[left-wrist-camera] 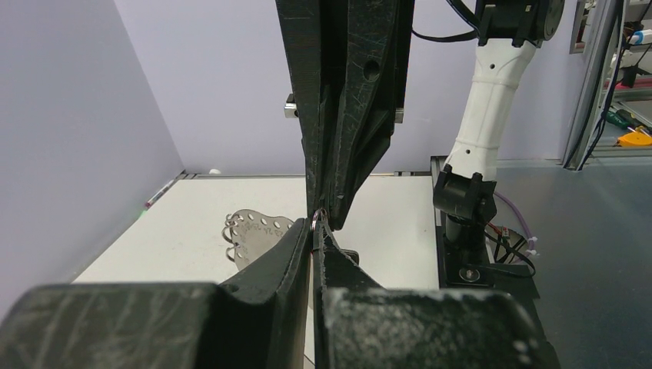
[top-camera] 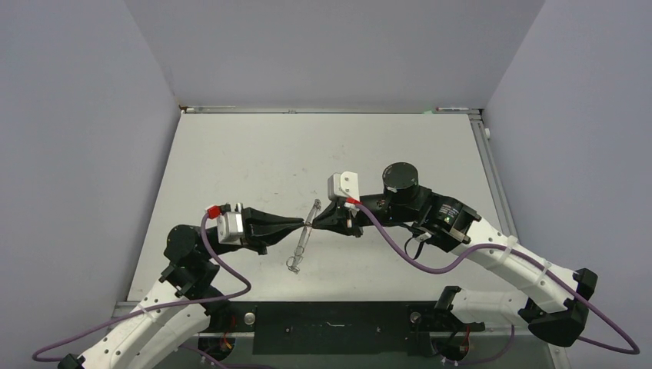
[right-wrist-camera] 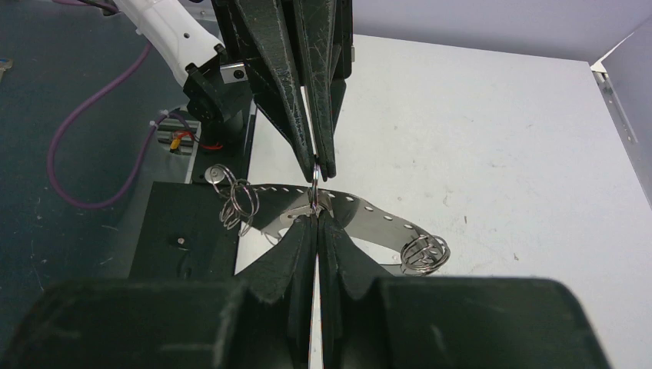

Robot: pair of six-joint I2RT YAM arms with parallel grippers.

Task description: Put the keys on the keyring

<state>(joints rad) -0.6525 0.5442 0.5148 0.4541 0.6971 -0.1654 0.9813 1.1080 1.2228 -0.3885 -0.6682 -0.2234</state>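
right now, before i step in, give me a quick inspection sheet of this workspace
surface: white table, lightly scuffed
job's things: keyring, a perforated silver band with small loops, held between both arms; key not made out
clutter: nothing seen
grippers: left gripper and right gripper both shut on the keyring, tip to tip
cables: purple cables, one along each arm, away from the keyring
surroundings: plain lilac walls on three sides

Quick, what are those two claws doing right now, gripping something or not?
Left gripper: closed, pinching the keyring.
Right gripper: closed on the same keyring.
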